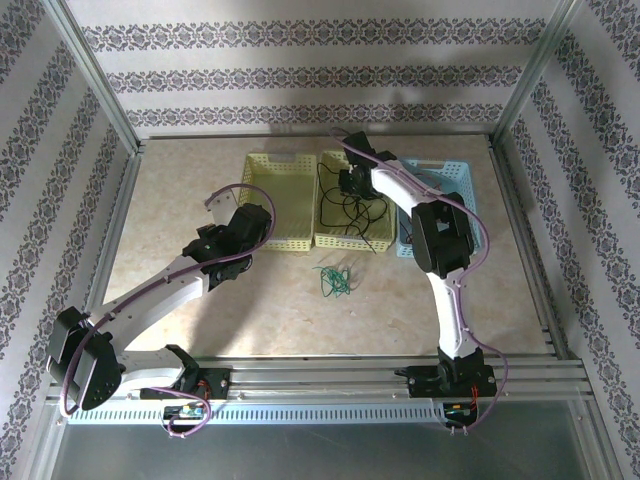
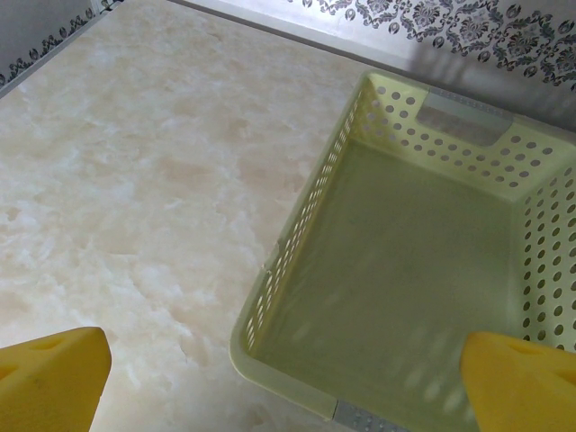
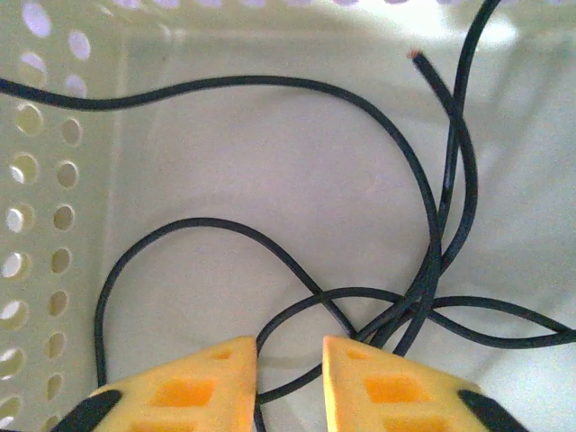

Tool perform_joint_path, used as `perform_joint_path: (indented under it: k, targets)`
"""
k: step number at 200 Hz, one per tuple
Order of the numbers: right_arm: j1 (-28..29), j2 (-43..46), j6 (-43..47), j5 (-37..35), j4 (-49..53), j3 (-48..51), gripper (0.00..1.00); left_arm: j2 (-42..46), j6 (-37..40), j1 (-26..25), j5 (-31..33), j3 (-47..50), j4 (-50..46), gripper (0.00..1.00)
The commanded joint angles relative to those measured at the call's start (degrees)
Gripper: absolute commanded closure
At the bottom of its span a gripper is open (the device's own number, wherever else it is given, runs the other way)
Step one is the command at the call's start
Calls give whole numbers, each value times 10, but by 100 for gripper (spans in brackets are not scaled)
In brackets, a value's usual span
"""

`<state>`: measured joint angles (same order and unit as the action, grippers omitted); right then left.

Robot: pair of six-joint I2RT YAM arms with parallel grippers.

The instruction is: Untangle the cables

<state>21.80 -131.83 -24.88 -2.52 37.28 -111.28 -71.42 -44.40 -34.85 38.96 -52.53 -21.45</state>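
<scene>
Cables in black loop and cross directly beneath the right gripper. Its yellow fingers stand a narrow gap apart, and we see nothing clamped between them. One strand runs in under that gap, and a cut end points toward the far wall. The black loops lie inside the middle yellow basket, some of them close against its perforated left wall.

From above, we see the right gripper dipped into that basket. A green cable lies bunched on the table just near of it. A blue basket sits to the right.

We judge the main risk to be at the crossing. A pinch there could catch two strands at once, and a lift would then draw the tangle tighter. A loop could also snag on the basket's rim and drag the light basket along.

The right arm reaches far across the table, with its elbow raised and its wrist bent down into the basket. The left arm lies low and angled toward the far right. The left gripper is spread wide and holds nothing, poised over the near-left corner of the empty left yellow basket.
</scene>
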Motion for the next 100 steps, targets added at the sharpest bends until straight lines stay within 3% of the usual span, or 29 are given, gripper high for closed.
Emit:
perform_joint_path:
  k: [1, 100]
  targets:
    - [17, -36, 33, -52, 97, -50, 68, 5, -2, 4, -4, -9, -12, 1]
    - [34, -55, 113, -166, 179, -50, 60, 10, 1, 4, -8, -4, -2, 1]
